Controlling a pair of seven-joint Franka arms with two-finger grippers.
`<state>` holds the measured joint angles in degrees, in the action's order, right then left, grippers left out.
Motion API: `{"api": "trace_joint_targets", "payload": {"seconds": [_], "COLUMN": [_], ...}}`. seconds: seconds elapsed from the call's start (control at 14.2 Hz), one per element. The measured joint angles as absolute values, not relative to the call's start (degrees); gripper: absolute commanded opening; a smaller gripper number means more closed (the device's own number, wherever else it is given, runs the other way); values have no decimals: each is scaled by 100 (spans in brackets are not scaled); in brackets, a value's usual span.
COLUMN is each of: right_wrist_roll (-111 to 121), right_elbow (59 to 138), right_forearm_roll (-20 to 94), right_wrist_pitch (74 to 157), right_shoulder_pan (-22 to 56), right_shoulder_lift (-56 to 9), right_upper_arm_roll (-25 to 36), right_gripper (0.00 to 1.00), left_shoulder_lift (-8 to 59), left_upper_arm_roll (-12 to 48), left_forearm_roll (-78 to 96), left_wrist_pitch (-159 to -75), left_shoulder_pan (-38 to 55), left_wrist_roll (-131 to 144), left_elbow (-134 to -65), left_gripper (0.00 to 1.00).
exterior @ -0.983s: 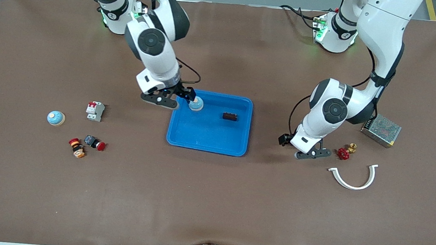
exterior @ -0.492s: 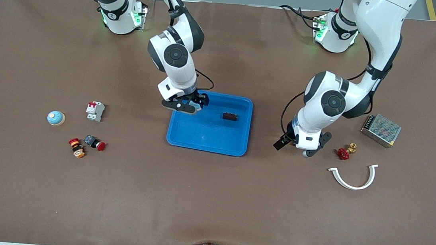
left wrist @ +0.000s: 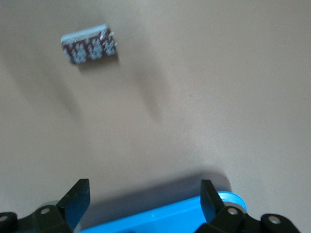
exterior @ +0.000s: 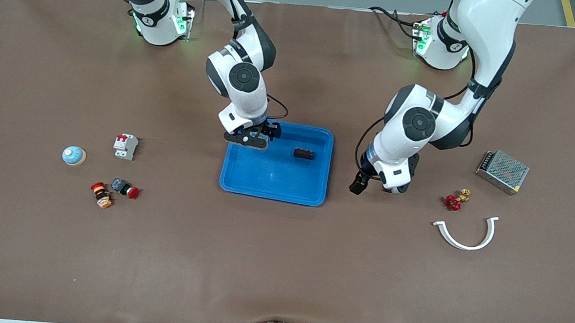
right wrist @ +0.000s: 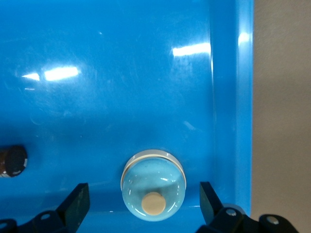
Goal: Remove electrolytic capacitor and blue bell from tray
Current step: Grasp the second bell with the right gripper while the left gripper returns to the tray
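Note:
The light blue bell (right wrist: 153, 191) with a beige button stands in the blue tray (right wrist: 121, 97), in the corner toward the right arm's end. My right gripper (right wrist: 143, 201) is open just above it, one finger on each side and not touching; in the front view this gripper (exterior: 257, 136) hides the bell. The dark brown capacitor (exterior: 303, 154) lies in the tray (exterior: 274, 189) and also shows in the right wrist view (right wrist: 10, 161). My left gripper (exterior: 391, 184) is open and empty (left wrist: 143, 201), over the table beside the tray's rim (left wrist: 160, 216).
A second blue bell (exterior: 74, 155), a circuit breaker (exterior: 125, 146) and two push buttons (exterior: 101, 195) (exterior: 125, 187) lie toward the right arm's end. A red valve (exterior: 453, 201), a white curved piece (exterior: 465, 232) and a mesh power supply (exterior: 503, 171) (left wrist: 90, 48) lie toward the left arm's end.
My right gripper came down, open, over the bell in the tray's corner. My left gripper moved from beside the red valve toward the tray.

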<state>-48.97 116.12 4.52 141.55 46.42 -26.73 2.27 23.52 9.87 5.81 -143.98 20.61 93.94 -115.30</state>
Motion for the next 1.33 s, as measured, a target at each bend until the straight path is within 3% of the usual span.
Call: {"api": "trace_joint_targets", "payload": {"seconds": [0.63, 1.19, 1.26, 1.33], "right_wrist_roll": [-4896, -4895, -4895, -4895], "right_elbow": [11612, 11611, 11611, 11611], "right_forearm_roll": [450, 450, 450, 450], "right_wrist_pitch": [14343, 14466, 14467, 14467], "right_shoulder_pan": [4654, 4718, 4720, 4721], "right_shoulder_lift": [-2963, -3059, -3059, -3059], "right_upper_arm_roll": [234, 234, 234, 234], "right_gripper": [100, 100, 98, 87], "left_shoulder_lift": [2383, 2803, 2870, 2927], "left_upper_arm_roll": [988, 990, 990, 990], "left_forearm_roll": [82, -410, -411, -411], "left_wrist_pitch": [-14404, -14404, -14404, -14404], "left_shoulder_pan": [2453, 2882, 2929, 2975], "left_wrist_roll": [11684, 13317, 13403, 13465], "left_elbow": [-11417, -11075, -11004, -10950], "left_gripper": [100, 100, 100, 100]}}
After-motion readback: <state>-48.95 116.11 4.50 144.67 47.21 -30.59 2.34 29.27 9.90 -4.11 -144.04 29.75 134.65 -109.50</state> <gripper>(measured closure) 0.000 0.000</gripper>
